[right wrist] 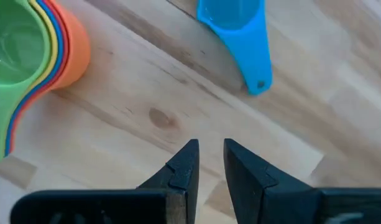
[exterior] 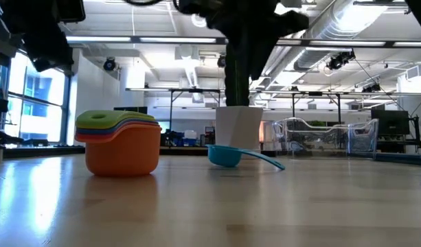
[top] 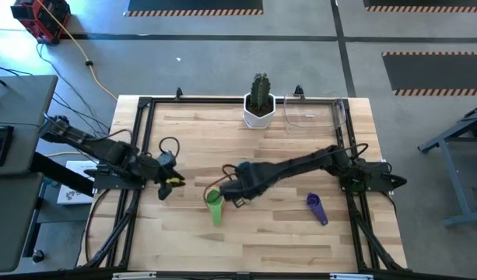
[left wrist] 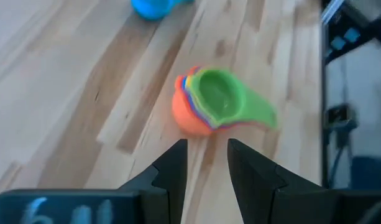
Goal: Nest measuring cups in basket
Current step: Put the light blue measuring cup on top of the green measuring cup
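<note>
At about nine o'clock on the table (top: 300,233) the left gripper (top: 170,180) hovers with its fingers a narrow gap apart and nothing between them, the nested stack (left wrist: 206,109) lying just ahead in its wrist view. Near the table's centre that stack (orange cup (exterior: 122,152) outermost, green cup (top: 215,207) on top, red, yellow and another between) sits beside the right gripper (top: 230,185), whose fingers are likewise slightly parted and empty above bare wood, with the blue cup (right wrist: 237,31) lying loose close by. Toward four o'clock lies the purple cup (top: 317,207), well apart, and at roughly one o'clock the clear basket (top: 314,115) stands just beside the white cactus pot (top: 259,109) at twelve.
</note>
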Controlling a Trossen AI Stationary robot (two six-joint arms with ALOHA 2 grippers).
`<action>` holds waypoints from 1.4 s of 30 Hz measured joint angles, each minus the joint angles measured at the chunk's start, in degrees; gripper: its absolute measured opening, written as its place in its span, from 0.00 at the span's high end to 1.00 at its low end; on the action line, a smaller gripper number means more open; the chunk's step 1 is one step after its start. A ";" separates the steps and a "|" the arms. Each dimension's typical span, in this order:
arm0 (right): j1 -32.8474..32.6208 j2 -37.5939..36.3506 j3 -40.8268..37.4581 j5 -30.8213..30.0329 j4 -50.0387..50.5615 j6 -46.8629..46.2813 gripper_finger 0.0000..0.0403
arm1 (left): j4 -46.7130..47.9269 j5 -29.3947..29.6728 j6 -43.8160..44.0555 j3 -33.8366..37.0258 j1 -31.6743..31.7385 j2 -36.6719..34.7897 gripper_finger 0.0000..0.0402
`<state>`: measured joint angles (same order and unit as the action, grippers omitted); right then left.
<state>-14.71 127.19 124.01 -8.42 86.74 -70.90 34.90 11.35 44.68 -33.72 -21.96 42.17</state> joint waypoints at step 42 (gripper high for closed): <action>13.98 7.42 -0.02 8.50 -11.15 50.73 0.64 | 4.93 0.42 2.17 0.00 15.35 -7.71 0.74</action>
<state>-0.73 134.61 123.98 0.08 75.59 -20.16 39.83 11.78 46.85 -33.71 -6.62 34.46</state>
